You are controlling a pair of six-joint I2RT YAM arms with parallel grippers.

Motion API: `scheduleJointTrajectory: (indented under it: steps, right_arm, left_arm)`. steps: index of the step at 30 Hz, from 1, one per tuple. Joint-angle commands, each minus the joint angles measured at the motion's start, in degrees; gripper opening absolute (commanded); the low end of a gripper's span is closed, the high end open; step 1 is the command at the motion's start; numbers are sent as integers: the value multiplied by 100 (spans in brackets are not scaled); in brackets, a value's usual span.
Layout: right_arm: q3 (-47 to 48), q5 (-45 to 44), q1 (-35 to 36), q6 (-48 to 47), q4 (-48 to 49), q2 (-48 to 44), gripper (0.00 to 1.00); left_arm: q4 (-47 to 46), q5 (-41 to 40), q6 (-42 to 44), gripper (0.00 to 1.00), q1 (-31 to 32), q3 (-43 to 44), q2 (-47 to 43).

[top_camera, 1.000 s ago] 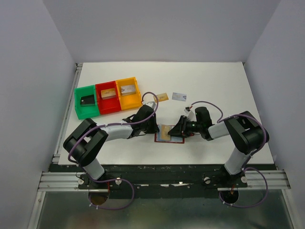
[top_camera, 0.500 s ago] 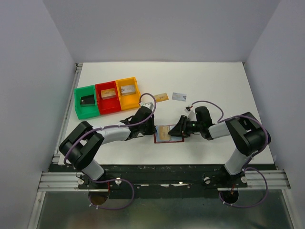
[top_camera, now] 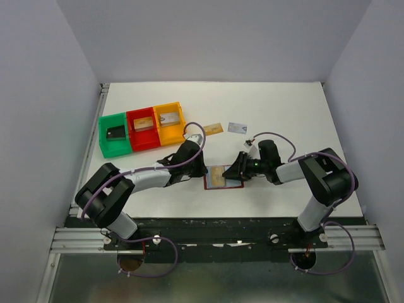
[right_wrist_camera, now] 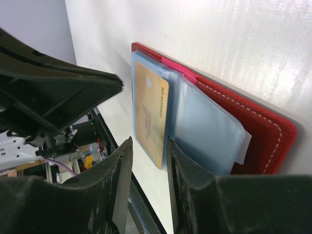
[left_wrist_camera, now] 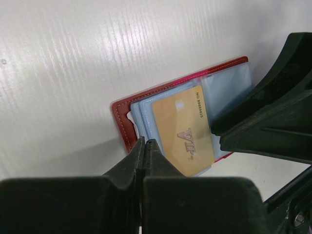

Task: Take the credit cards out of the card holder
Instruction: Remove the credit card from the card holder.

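The card holder (top_camera: 235, 185) lies open near the table's front edge, dark red with pale blue sleeves (right_wrist_camera: 207, 129). A gold credit card (left_wrist_camera: 183, 131) sticks partly out of a sleeve. My left gripper (left_wrist_camera: 145, 142) is shut, its tips resting at the holder's red edge (left_wrist_camera: 122, 119) beside the sleeves, with that edge pinched between them. My right gripper (right_wrist_camera: 148, 142) is open on the opposite side, and the near end of the gold card (right_wrist_camera: 148, 114) lies between its fingers, ungripped. In the top view the left gripper (top_camera: 203, 172) and right gripper (top_camera: 232, 173) flank the holder.
A gold card (top_camera: 214, 129) and a pale silver card (top_camera: 237, 128) lie loose on the table behind the holder. At the back left stand a green bin (top_camera: 107, 144), a red bin (top_camera: 146, 141) and an orange bin (top_camera: 173, 134), each with a card inside.
The left arm's elbow has dropped and shifted slightly left. Both grippers stay at the card holder, and their jaws have not changed.
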State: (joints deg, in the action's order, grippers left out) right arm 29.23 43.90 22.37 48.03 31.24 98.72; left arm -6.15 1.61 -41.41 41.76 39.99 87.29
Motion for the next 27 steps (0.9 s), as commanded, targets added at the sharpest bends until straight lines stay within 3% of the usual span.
scheduleJointTrajectory:
  steps: [1,16,27]
  right_arm:
    - [179,180,-31,22,119,69,41]
    - [206,189,-31,5,128,271,41]
    - [100,-57,-31,-154,-154,-159,47]
  left_arm:
    - [-132,314,106,0,25,132,359]
    - [88,279,98,0,25,203,667]
    - [193,-28,28,0,25,88,404]
